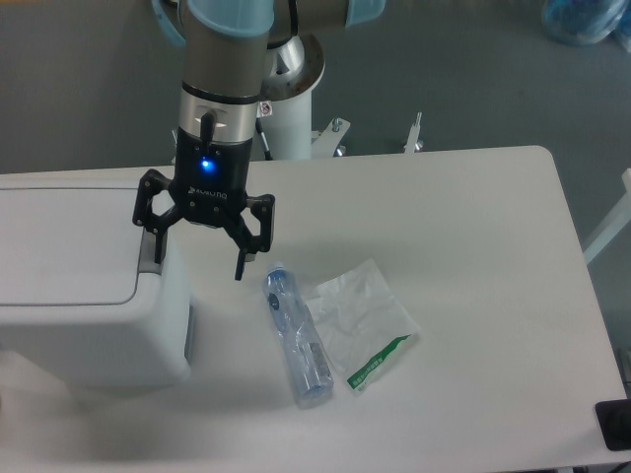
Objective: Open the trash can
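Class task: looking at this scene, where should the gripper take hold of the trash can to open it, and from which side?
Go for the grey tab at the lid's right edge, from above: the open gripper hangs there, and the trash can is probably too broad to grasp.

A white table (pixel 473 227) with rounded corners carries the big white trash can (pixel 89 296) at its left end, a clear plastic bottle (pixel 297 337) lying on its side, and a crumpled plastic wrapper (pixel 360 320) touching the bottle.

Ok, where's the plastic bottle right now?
The bottle lies on the table, between the trash can and a clear wrapper, just below the gripper.
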Controlling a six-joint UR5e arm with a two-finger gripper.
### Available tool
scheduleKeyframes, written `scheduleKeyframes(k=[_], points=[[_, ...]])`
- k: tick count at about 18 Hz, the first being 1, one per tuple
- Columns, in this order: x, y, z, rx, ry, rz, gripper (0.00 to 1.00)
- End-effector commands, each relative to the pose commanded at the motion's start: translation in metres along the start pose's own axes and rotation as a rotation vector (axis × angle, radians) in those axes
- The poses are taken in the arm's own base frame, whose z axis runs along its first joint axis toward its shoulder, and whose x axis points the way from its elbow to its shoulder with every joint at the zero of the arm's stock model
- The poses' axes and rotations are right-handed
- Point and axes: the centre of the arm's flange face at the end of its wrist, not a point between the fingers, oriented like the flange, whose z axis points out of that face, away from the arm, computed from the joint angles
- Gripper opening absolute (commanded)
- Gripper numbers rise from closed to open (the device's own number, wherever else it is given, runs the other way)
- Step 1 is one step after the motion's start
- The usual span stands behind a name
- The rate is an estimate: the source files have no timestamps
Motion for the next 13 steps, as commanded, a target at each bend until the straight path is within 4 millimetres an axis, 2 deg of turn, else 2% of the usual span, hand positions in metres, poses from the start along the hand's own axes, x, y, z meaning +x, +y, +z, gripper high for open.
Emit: scheduleKeyframes(k=[13], points=[[-0.0005, 0.0029, 0.0036, -0.007, 0.001, -0.003, 1.00]])
